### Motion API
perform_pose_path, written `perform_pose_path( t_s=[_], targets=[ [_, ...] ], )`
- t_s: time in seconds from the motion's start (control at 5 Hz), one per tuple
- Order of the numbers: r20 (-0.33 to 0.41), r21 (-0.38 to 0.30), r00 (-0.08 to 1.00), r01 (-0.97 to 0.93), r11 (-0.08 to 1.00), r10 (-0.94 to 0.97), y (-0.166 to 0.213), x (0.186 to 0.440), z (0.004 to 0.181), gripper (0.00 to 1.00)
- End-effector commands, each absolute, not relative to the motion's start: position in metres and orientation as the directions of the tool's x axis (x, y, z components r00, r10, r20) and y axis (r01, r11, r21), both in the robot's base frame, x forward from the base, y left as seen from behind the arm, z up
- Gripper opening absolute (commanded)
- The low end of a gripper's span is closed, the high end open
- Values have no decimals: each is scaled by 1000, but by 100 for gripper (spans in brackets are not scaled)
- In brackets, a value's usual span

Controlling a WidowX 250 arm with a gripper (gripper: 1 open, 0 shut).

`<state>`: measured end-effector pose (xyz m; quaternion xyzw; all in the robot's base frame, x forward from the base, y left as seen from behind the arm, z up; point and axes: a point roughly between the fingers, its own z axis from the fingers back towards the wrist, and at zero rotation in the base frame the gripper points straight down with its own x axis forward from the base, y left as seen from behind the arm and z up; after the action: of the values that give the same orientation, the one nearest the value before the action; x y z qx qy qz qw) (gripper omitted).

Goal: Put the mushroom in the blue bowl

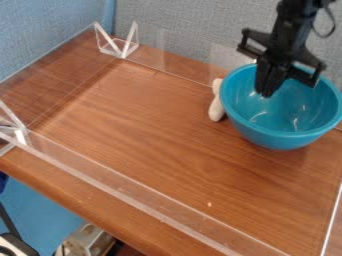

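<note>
The gripper (267,88) is over the back-left part of the blue bowl (281,132), its fingers brought together; whether anything is pinched between them, such as the rim, cannot be told. The mushroom (217,102) lies on the table (127,130), just beside the bowl's left wall, too close to tell whether they touch.

The step in hand looks like lowering into the bowl. Reaching for the mushroom calls for lifting above the bowl's rim, moving left of the bowl, then opening and lowering with the fingers astride the mushroom's narrow width. The finger on the bowl's side has little room and could knock the wall or push the bowl. A light squeeze should suit so small a piece.

The bowl stands upright, its wide mouth forgiving for a release; no mushroom shows in the visible part of its inside.
</note>
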<state>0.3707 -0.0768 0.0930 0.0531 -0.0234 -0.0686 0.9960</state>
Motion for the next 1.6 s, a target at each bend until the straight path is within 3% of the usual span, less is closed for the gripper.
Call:
perform_pose_path(
  t_s=[0.0,0.2,0.4,0.6,1.0,1.4],
  targets=[
    [71,104,986,146,984,-154,-76,373,85,0],
    [56,95,983,166,982,-172,-78,373,59,0],
    [50,90,989,136,987,-141,-80,373,48,0],
    [43,92,993,106,990,-110,-83,370,46,100],
    [31,94,993,114,989,-118,-79,362,71,100],
    [37,87,984,171,981,-175,-94,373,58,100]
  ],
)
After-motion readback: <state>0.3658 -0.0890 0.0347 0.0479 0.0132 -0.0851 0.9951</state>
